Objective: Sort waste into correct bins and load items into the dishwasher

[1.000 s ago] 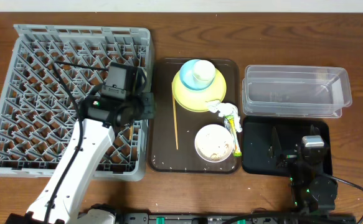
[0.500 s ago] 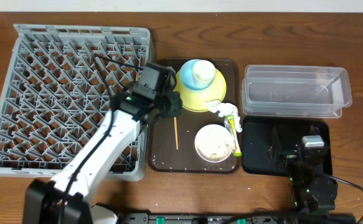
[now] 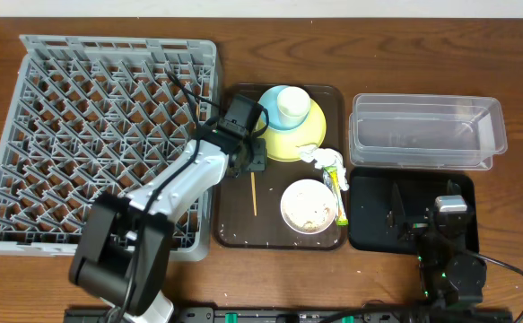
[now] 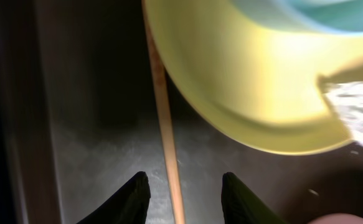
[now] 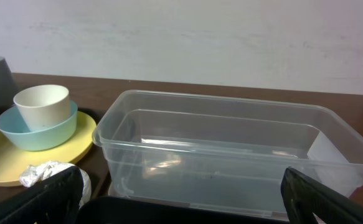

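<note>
Dark brown tray [image 3: 236,220], single chopstick between spread fingers of the left gripper [image 4: 184,186]

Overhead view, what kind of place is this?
Likely a tabletop dish-clearing test setup, not a kitchen: grey dish rack, brown tray of used dishes and clear tub on a wooden table.
</note>
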You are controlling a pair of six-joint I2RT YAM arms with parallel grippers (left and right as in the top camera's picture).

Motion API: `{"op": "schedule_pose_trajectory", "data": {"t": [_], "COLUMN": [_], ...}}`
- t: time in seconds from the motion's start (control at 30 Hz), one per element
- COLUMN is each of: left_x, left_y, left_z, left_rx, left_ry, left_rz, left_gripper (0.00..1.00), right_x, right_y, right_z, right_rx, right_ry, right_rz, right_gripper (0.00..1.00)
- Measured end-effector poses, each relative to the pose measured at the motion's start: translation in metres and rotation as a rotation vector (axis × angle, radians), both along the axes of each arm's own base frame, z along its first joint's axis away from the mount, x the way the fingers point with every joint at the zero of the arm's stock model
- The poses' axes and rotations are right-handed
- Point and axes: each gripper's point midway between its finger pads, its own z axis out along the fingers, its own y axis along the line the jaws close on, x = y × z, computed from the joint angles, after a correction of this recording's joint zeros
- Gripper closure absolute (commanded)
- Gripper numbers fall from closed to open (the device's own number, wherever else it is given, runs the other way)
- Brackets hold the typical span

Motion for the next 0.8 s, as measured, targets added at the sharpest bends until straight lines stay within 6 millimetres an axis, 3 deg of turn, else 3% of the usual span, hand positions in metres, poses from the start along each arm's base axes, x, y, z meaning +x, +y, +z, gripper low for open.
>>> {"op": "schedule_pose_trajectory", "data": {"t": [0.4, 0.57, 0.8], "left_x": [0.003, 0.004, -0.01], "left_y": [0.009, 0.012, 0.02], "left_z": [-0.035, -0.037, -0.039], "left_rx": [0.076, 0.092, 0.134], "left_ry": [0.034, 0.036, 0.105], "left_rz": [0.018, 0.024, 0.022], "left_gripper": [0.62, 0.77, 0.81], "right_x": [0.0, 0.0, 0.0], "right_y": [0.0, 0.0, 0.0], "right_z": [0.0, 0.0, 0.0], "right_rx": [0.0, 0.0, 0.0], "right_ry": [0.0, 0.0, 0.0], "right_rz": [0.0, 0.0, 0.0], "right_gripper": [0.01, 0.01, 0.01]}}
